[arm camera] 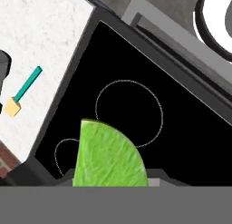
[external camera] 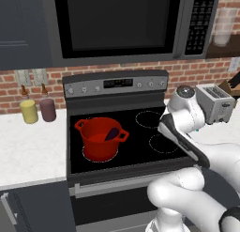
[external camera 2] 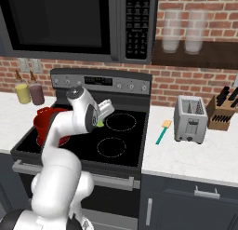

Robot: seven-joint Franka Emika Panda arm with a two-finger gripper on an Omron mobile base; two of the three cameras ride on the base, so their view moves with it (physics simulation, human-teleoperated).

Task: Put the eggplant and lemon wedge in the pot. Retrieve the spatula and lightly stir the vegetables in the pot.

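Brick-walled kitchen, black stovetop (external camera: 140, 132) | our gripper (external camera 2: 103, 116) pinches the green lemon wedge (arm camera: 108, 157) between its fingers above the burners | eggplant (external camera: 111, 133) lies inside red pot (external camera: 96, 144) | teal spatula (external camera 2: 162, 131) rests on white counter (external camera 2: 195, 154) beside toaster (external camera 2: 189, 118)

A black glass stovetop (external camera: 140, 132) sits mid-frame, with the red pot (external camera: 99, 138) on its front left burner ring at the left of the left base view. White speckled counters (external camera 2: 186, 154) flank it. At right in the right base view lie the spatula (external camera 2: 162, 131), a toaster (external camera 2: 189, 118) and a knife block (external camera 2: 222, 111); at far left stand two jars (external camera: 38, 110), possibly condiment bottles.
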